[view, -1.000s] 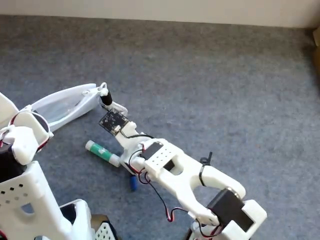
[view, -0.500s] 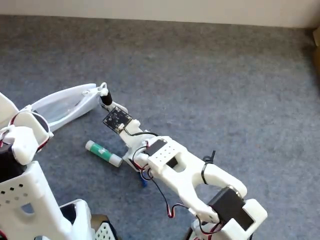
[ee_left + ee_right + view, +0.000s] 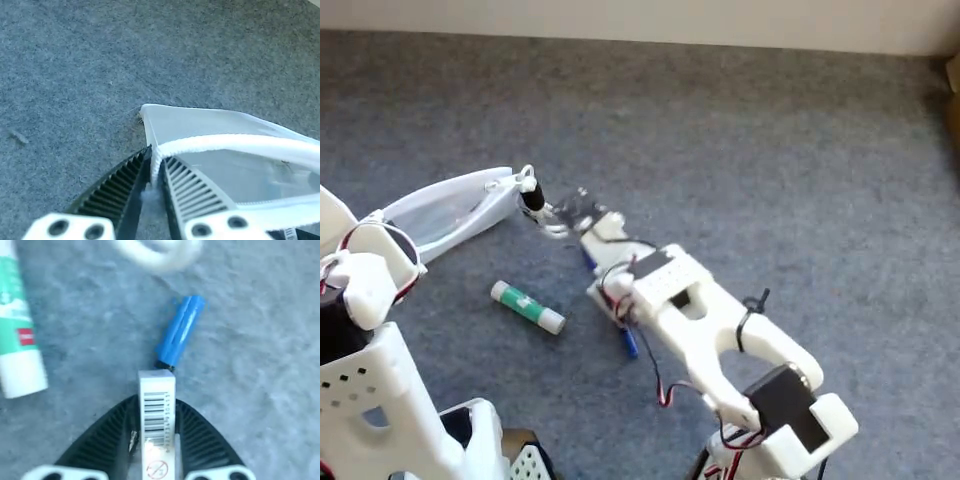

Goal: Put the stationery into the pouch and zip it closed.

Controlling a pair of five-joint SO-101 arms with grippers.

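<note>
pouch point(image 3: 450, 210) at left, glue stick point(image 3: 527, 306) before it, pen point(image 3: 630, 345) rightward, apparently partly under arm point(image 3: 695, 315)

Pouch point(image 3: 215, 122) cut by frame edge, blue pen point(image 3: 630, 346) (mostly) under right arm point(image 3: 700, 320).

The high view looks steeply down over the grey surface point(image 3: 770, 150) from behind the 2 arms. Each wrist view faces it at close range; the left shares the pouch point(image 3: 225, 150), the right the glue stick point(image 3: 17, 325).

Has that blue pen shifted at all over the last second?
Yes. The blue pen, beneath the right tool, slid rightward, away from the unmoved glue stick.
</note>
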